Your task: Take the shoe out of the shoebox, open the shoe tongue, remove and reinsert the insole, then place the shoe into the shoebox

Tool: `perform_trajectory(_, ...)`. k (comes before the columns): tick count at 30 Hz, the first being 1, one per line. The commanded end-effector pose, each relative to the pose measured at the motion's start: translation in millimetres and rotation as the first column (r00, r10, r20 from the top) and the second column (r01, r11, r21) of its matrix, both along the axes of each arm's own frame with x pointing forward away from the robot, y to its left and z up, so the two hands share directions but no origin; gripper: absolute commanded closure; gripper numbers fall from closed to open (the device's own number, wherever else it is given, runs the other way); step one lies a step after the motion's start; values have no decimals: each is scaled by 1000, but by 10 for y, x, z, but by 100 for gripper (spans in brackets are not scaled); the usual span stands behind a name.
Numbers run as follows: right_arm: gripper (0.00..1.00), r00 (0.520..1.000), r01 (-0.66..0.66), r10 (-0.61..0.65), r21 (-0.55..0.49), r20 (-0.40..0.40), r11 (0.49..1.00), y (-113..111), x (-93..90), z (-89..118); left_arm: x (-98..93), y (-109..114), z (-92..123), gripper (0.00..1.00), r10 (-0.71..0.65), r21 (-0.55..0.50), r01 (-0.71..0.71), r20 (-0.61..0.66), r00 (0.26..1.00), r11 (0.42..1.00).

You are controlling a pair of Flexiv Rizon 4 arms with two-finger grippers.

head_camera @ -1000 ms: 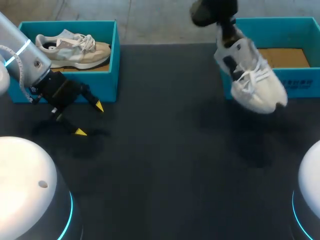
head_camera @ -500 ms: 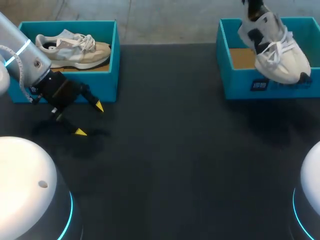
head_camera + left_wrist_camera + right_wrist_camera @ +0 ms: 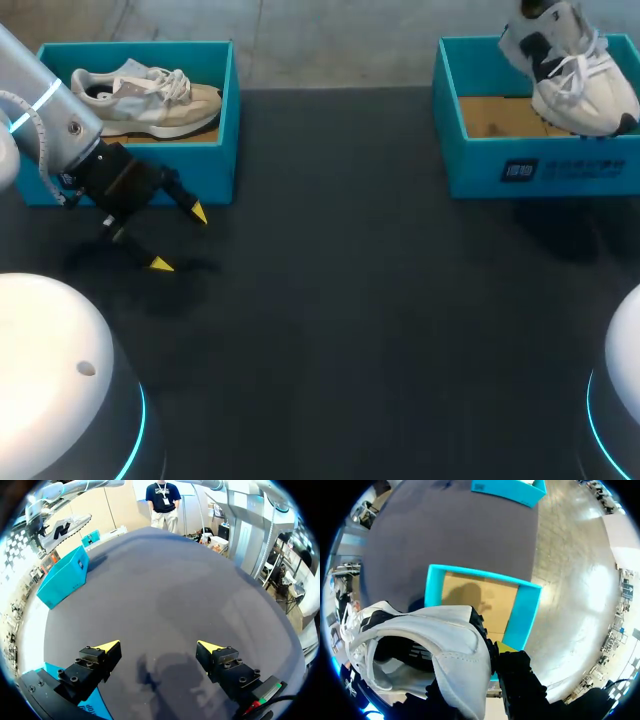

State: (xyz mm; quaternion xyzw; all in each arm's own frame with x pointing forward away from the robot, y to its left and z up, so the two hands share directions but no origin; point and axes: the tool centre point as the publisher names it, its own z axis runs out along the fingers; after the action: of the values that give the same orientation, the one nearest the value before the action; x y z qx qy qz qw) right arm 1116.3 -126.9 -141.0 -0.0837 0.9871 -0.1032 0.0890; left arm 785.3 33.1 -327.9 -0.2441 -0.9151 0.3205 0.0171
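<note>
Yellow-tipped, the right pincer (image 3: pixel 489 652) clenches the heel of the white lace-up sneaker with black patches (image 3: pixel 572 72). One finger is outside the heel; the other is hidden by the shoe. The sneaker hangs tilted, toe lower, above the open teal cardboard shoebox (image 3: pixel 480 165), not yet on its brown floor. This looks like the final step. The next move calls for lowering it flat within the walls, then letting go. The left pincer (image 3: pixel 178 238) stands released over the dark desk (image 3: pixel 350 300), beside a second teal box (image 3: pixel 228 150) holding a beige sneaker (image 3: pixel 150 100).
</note>
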Motion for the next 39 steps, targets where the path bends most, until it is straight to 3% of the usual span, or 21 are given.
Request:
perform_trajectory(1, 100, 1000, -2, 2, 22, 15, 1000, -157, 91, -21, 7, -1, 3, 0, -2, 4, 2, -2, 1000, 1000)
perform_trajectory(12, 100, 998, 57, -57, 39, 17, 998, -396, 293, -21, 7, -1, 3, 0, -2, 4, 2, -2, 1000, 1000)
perform_trajectory(21, 100, 972, 233, -234, 54, 14, 971, -508, 291, 5, 7, -1, 3, 0, -2, 4, 2, -2, 1000, 1000)
perform_trajectory(27, 100, 927, 375, -376, 91, -9, 922, -699, 266, -46, 7, -1, 3, 0, -2, 4, 2, -2, 1000, 1000)
perform_trajectory(33, 100, 815, 572, -578, 117, 30, 812, -930, 179, -99, 7, -1, 3, 0, -2, 4, 2, -2, 1000, 1000)
perform_trajectory(39, 100, 625, 772, -780, 126, 32, 623, -1070, 17, -123, 7, -1, 3, 0, -2, 4, 2, -2, 1000, 1000)
